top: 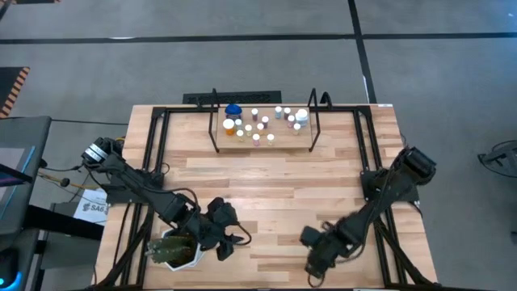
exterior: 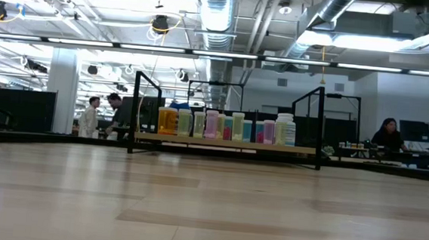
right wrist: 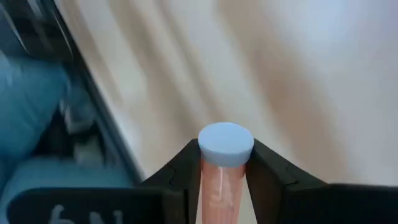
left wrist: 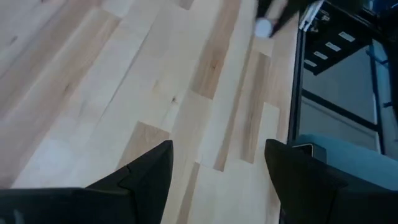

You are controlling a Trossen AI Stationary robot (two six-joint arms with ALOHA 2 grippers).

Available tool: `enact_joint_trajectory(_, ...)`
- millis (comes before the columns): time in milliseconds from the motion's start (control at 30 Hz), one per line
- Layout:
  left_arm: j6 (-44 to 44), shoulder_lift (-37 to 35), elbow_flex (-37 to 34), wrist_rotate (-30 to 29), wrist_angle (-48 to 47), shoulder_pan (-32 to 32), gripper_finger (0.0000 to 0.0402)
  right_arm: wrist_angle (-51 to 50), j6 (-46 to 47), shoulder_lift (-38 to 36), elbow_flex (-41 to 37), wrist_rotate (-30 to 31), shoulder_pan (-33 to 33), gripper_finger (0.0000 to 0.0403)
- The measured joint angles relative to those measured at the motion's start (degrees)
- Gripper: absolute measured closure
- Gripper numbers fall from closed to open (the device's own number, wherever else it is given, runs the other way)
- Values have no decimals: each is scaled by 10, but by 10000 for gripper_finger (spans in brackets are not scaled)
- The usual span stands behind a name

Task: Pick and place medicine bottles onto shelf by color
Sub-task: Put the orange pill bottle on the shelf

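Bottle point(right wrist: 224, 168), pink with a pale cap, is being gripped between the right gripper point(right wrist: 225, 177) fingers, seen only by the two wrist views. From above, shelf point(top: 262, 142) is sitting at twelve o'clock; left gripper point(left wrist: 217, 177) is being held wide apart.

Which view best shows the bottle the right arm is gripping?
The right wrist view: the pink bottle with a white cap fills the foreground, clamped between the right gripper jaws. The high view shows only that gripper near the table's front edge, the bottle hidden. The low view doesn't show it; the left wrist view shows just its cap, small and blurred.
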Motion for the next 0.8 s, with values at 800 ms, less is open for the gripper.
enact_joint_trajectory(800, 370, 0, 0, -373, 326, -44, 161, 503, -648, -137, 38, 170, -184, 278)
